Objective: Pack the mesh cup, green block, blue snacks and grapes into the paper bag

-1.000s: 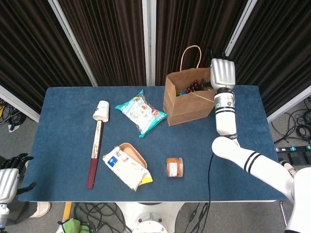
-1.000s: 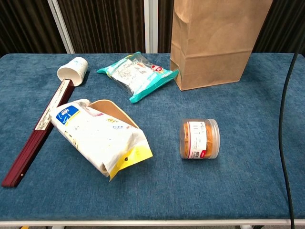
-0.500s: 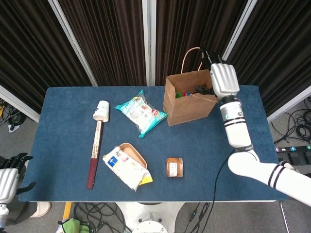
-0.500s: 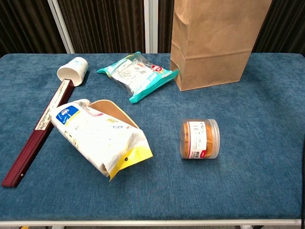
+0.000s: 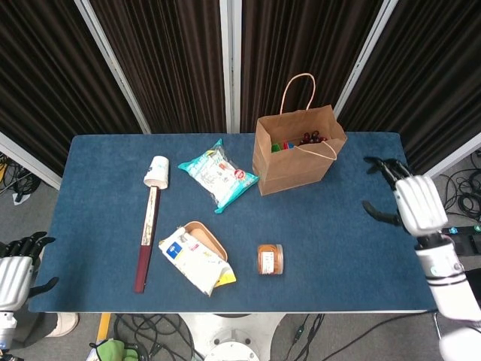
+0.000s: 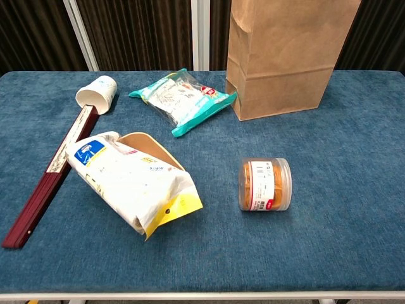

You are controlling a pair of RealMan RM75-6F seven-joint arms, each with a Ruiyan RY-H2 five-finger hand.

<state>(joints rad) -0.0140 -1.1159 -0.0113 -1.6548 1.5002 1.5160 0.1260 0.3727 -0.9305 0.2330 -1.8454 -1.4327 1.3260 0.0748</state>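
The brown paper bag (image 5: 293, 158) (image 6: 285, 57) stands upright at the back of the blue table (image 5: 90, 188). Dark grapes (image 5: 311, 138) and a green block (image 5: 276, 147) show through its open top. The blue snack pack (image 5: 218, 174) (image 6: 183, 98) lies on the table just left of the bag. I see no mesh cup. My right hand (image 5: 415, 201) hovers at the table's right edge, fingers spread, holding nothing. My left hand (image 5: 15, 269) hangs off the table's front left corner, fingers apart and empty. Neither hand shows in the chest view.
A white paper cup (image 5: 157, 171) lies on its side above a folded dark-red fan (image 5: 147, 239). A white and yellow bag (image 5: 194, 260) rests on a tan bowl (image 5: 209, 236) near the front edge. A clear jar of orange snacks (image 5: 270, 259) lies right of it.
My right hand has left the top of the bag, swinging right and toward the front to the table's right edge. The grapes now sit lower inside the bag.
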